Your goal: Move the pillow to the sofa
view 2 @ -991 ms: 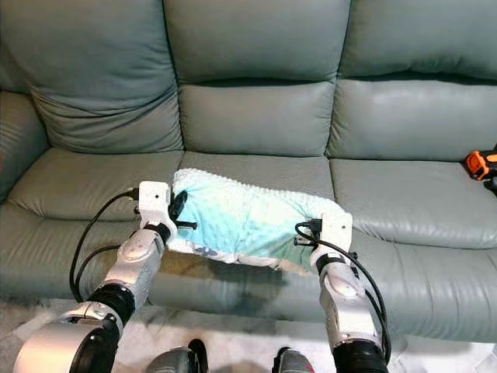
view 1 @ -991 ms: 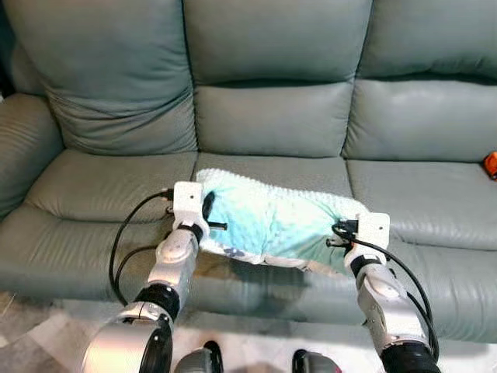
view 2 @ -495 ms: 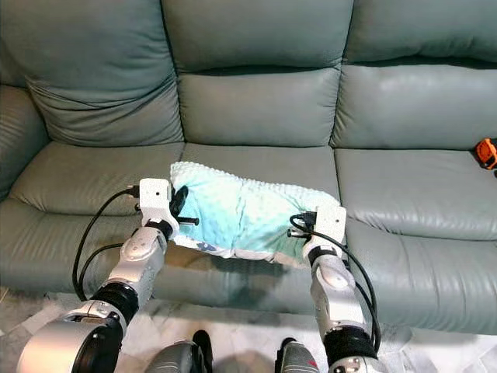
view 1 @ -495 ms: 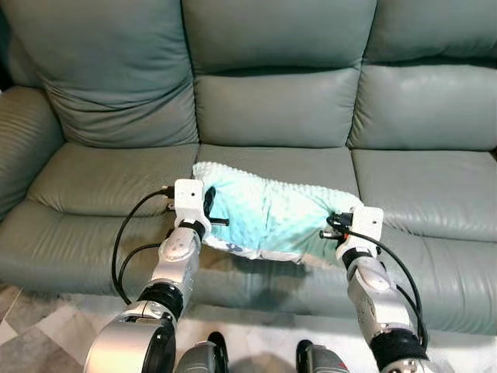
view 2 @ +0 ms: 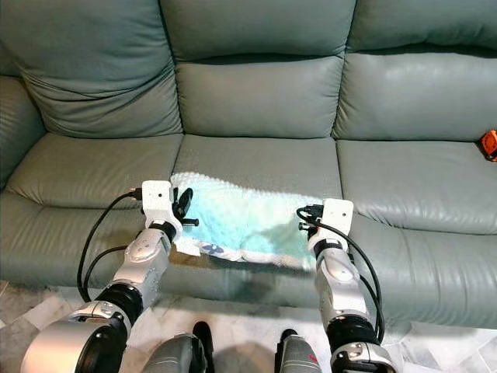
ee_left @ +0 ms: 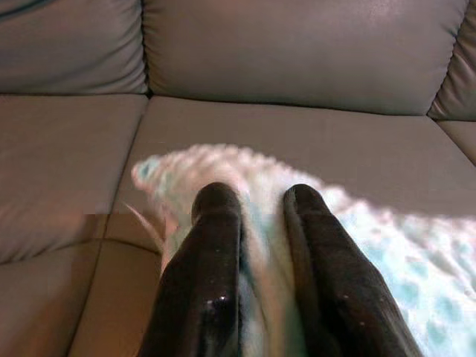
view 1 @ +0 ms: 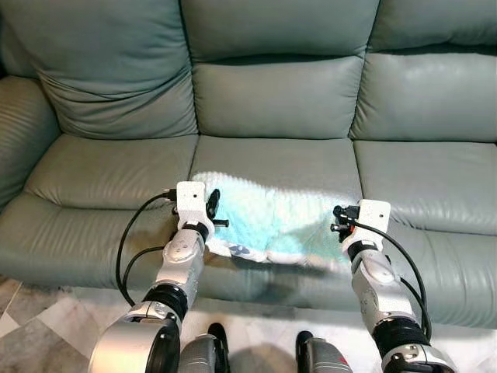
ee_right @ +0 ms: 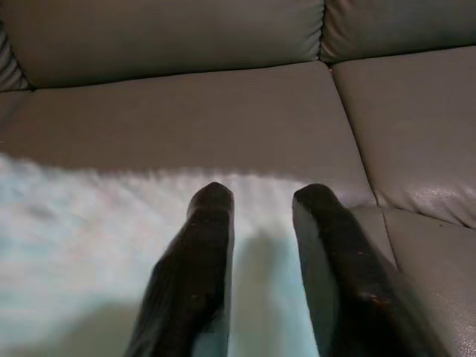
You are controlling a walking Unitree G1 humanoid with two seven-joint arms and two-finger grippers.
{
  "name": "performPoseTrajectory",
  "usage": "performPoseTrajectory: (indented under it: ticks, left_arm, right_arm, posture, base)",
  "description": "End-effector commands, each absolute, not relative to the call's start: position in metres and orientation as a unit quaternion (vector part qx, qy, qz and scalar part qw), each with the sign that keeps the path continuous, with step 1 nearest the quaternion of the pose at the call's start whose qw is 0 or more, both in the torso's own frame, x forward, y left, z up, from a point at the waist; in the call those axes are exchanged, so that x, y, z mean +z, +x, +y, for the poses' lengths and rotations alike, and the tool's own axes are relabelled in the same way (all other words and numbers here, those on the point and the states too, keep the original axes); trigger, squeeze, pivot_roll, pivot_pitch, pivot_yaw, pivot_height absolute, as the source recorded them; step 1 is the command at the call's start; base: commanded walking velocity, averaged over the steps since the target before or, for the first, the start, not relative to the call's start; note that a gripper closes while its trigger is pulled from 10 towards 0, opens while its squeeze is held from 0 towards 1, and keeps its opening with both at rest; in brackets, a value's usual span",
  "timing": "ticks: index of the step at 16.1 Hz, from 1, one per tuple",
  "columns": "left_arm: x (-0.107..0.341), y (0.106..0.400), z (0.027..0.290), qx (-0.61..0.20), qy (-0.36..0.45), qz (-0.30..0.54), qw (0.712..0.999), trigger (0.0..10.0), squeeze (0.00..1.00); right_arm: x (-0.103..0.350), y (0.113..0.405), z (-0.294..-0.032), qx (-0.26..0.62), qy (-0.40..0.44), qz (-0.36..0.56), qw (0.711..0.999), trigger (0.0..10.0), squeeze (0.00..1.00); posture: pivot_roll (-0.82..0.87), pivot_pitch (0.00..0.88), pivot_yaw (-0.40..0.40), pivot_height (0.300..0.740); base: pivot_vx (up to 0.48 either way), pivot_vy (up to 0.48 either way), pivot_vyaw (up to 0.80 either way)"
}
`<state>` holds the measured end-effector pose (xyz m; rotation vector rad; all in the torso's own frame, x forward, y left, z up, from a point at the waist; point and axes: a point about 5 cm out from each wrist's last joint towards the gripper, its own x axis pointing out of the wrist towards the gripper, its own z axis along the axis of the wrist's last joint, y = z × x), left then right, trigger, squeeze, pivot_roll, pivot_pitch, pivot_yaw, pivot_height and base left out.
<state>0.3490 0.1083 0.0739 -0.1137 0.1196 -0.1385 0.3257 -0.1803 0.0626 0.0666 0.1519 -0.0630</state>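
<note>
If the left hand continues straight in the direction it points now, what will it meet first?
The left hand already pinches the pillow between its fingers. Beyond the pillow's edge, its line likely runs over the middle seat cushion to the sofa's backrest, though depth is unclear.

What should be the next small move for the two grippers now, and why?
Probably open both and draw back. The pillow appears to lie on the sofa middle seat, with the left gripper pinching its edge and the right gripper at its other end.

Soft cloth on smooth leather

The pillow point(view 1: 272, 217) is seen as nubbly, matt fleece; the sofa point(view 1: 272, 101) as smooth, faintly glossy leather; tool fingers point(ee_left: 208, 282) as glossy black.
</note>
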Motion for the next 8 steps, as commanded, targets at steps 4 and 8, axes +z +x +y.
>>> performPoseTrajectory:
  ticks: [4,8]
  left_arm:
    - [0.062,0.342,0.114,-0.059,-0.058,0.079,0.993,10.0,1.00]
    - [0.063,0.342,0.111,-0.069,-0.068,0.079,0.992,10.0,1.00]
  right_arm:
    - [0.053,0.321,-0.173,-0.025,0.038,0.089,0.995,10.0,1.00]
    - [0.055,0.320,-0.165,-0.004,0.042,0.087,0.995,10.0,1.00]
  posture:
    - [-0.05,0.305,0.112,0.740]
    - [-0.06,0.308,0.107,0.740]
  base:
    - [0.000,0.000,0.00]
    - [0.000,0.000,0.00]
